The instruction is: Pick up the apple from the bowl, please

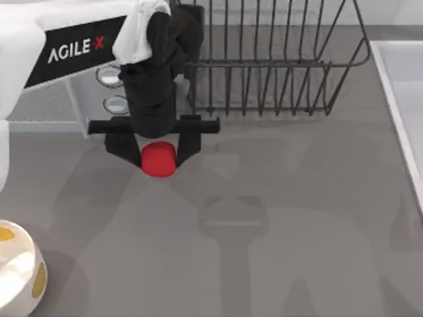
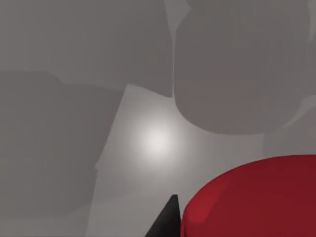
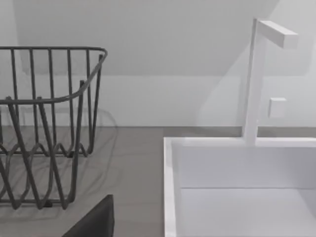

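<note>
Between the two dark fingers of the left gripper (image 1: 158,155) sits the apple (image 1: 158,160), a smooth red lump clamped on both sides and carried above the grey table (image 1: 277,224), near the top view's upper left. Its shadow falls on the tabletop apart from it, which suggests it is lifted clear. From the left wrist, the apple (image 2: 252,197) looms large beside one dark fingertip (image 2: 165,219), with bare tabletop beyond. The bowl (image 1: 16,271), white with yellow spots, stands at the lower left corner of the top view, well apart from the apple; the fruit is out of it. Behind the gripper lie a dark wire dish rack (image 1: 277,59) and, further to the right, a white sink (image 1: 403,99). From the right wrist, the rack (image 3: 44,123), the sink (image 3: 237,187) and a white faucet (image 3: 256,79) are visible; whether the right arm's fingers are apart or together cannot be told.

Judged from this, the pick is essentially done. Good practice now: keep the squeeze steady, hold the wrist level so the round fruit cannot roll out, and stay clear of the rack wires.
</note>
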